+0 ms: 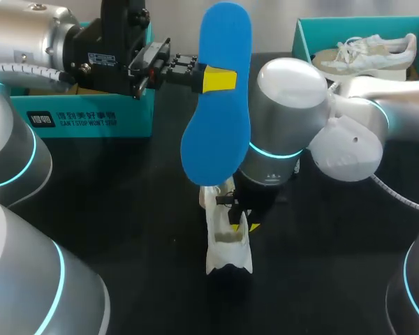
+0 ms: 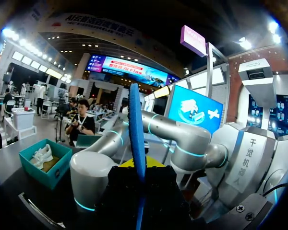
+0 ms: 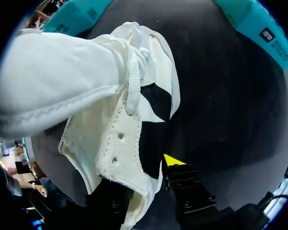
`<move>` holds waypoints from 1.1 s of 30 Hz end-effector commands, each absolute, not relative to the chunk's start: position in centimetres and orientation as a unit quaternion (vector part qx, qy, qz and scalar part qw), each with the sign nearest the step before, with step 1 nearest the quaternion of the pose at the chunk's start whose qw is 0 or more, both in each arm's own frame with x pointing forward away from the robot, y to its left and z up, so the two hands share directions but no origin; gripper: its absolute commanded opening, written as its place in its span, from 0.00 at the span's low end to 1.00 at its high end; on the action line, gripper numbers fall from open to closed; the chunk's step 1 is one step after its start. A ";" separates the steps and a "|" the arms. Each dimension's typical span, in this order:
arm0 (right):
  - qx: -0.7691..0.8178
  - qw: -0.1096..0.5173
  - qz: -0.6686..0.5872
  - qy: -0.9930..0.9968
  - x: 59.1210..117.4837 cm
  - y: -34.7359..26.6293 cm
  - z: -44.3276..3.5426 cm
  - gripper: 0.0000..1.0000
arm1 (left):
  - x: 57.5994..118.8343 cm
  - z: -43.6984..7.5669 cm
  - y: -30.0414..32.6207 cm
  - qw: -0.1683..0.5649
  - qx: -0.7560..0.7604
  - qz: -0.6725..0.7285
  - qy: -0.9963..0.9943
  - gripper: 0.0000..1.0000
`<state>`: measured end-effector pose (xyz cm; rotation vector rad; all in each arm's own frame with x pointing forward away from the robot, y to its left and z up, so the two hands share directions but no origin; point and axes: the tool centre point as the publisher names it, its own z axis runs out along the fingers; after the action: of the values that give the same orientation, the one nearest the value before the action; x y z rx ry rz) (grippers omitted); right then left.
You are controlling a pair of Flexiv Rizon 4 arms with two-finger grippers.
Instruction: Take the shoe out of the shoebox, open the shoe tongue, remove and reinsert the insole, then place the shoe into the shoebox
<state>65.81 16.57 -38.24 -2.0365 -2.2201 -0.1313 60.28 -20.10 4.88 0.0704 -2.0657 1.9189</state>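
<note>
Silver cyan-ringed arms [image 1: 286, 132], yellow-tipped left claw [image 1: 218, 80]

Light falls from overhead in the head view. It leaves a hard white highlight on the right arm [image 1: 293, 80] and a softer sheen on the left arm [image 1: 28, 35], while the black table [image 1: 126, 209] stays dark and matte. In the right wrist view the white shoe [image 3: 53, 81] is washed out and soft close to the lens, with a diffuse shadow beside it. In the left wrist view the blue insole [image 2: 137, 134] darkens toward its lower end.

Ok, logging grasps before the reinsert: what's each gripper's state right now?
Left gripper: closed on the blue insole.
Right gripper: at the white shoe; partly open; whether it is opening, closing or still cannot be told.
</note>
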 end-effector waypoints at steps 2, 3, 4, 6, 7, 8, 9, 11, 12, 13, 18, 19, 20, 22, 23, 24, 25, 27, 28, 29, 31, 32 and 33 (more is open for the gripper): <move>-0.674 0.059 -0.053 -0.734 65.5 16.4 -38.2 1.00 | 60.4 4.9 -20.2 0.161 0.024 0.672 -0.723 0.00; -0.675 0.059 -0.053 -0.734 65.5 16.5 -38.1 1.00 | 60.4 4.9 -20.2 0.161 0.024 0.672 -0.723 0.00; -0.674 0.060 -0.057 -0.734 65.5 16.6 -37.9 1.00 | 60.4 4.9 -20.2 0.161 0.024 0.672 -0.723 0.00; -0.673 0.058 -0.059 -0.735 65.5 16.5 -37.4 1.00 | 60.4 4.9 -20.2 0.161 0.024 0.672 -0.723 0.00; -0.672 0.055 -0.062 -0.735 65.5 16.4 -37.1 1.00 | 60.4 4.9 -20.2 0.161 0.024 0.672 -0.723 0.00; -0.672 0.052 -0.067 -0.736 65.5 16.4 -36.7 1.00 | 60.4 4.9 -20.2 0.161 0.024 0.672 -0.723 0.00; -0.669 0.053 -0.071 -0.737 65.5 16.4 -36.3 1.00 | 60.4 4.9 -20.2 0.161 0.024 0.672 -0.723 0.00; -0.665 0.059 -0.072 -0.741 65.5 16.4 -35.5 1.00 | 60.4 4.9 -20.2 0.161 0.024 0.672 -0.723 0.00; -0.663 0.060 -0.078 -0.742 65.4 16.3 -35.0 1.00 | 60.4 4.9 -20.2 0.161 0.024 0.672 -0.723 0.00; -0.663 0.061 -0.082 -0.742 65.4 16.2 -34.5 1.00 | 60.4 4.9 -20.2 0.161 0.024 0.672 -0.723 0.00; -0.658 0.074 -0.084 -0.745 65.1 15.4 -32.4 1.00 | 60.4 4.9 -20.2 0.161 0.024 0.672 -0.723 0.00; -0.655 0.075 -0.086 -0.747 65.0 15.1 -32.1 1.00 | 60.4 4.9 -20.2 0.161 0.024 0.672 -0.723 0.00; -0.652 0.077 -0.091 -0.749 65.0 14.9 -31.8 1.00 | 60.4 4.9 -20.2 0.161 0.024 0.672 -0.723 0.00; -0.648 0.085 -0.097 -0.751 65.0 14.6 -31.2 1.00 | 60.4 4.9 -20.2 0.161 0.024 0.672 -0.723 0.00; -0.645 0.088 -0.104 -0.752 65.0 14.4 -30.9 1.00 | 60.4 4.9 -20.2 0.161 0.024 0.672 -0.723 0.00; -0.642 0.089 -0.111 -0.753 64.9 14.1 -30.6 1.00 | 60.4 4.9 -20.2 0.161 0.024 0.672 -0.723 0.00; -0.639 0.094 -0.118 -0.754 65.0 13.9 -30.3 1.00 | 60.4 4.9 -20.2 0.161 0.024 0.672 -0.723 0.00; -0.635 0.089 -0.150 -0.752 64.9 13.5 -29.6 1.00 | 60.4 4.9 -20.2 0.161 0.024 0.672 -0.723 0.00; -0.638 0.097 -0.149 -0.750 64.8 13.3 -29.2 1.00 | 60.4 4.9 -20.2 0.161 0.024 0.672 -0.723 0.00; -0.636 0.091 -0.170 -0.748 64.8 13.1 -28.8 1.00 | 60.4 4.9 -20.2 0.161 0.024 0.672 -0.723 0.00; -0.630 0.093 -0.185 -0.749 64.8 12.9 -27.8 1.00 | 60.4 4.9 -20.2 0.161 0.024 0.672 -0.723 0.00; -0.630 0.093 -0.185 -0.749 64.8 12.9 -27.8 1.00 | 60.4 4.9 -20.2 0.161 0.024 0.672 -0.723 0.00; -0.630 0.093 -0.185 -0.749 64.8 12.9 -27.8 1.00 | 60.4 4.9 -20.2 0.161 0.024 0.672 -0.723 0.00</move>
<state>65.95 15.13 -28.91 -1.8876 -2.2532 -0.4474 60.29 -20.10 4.88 0.0704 -2.0656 1.9189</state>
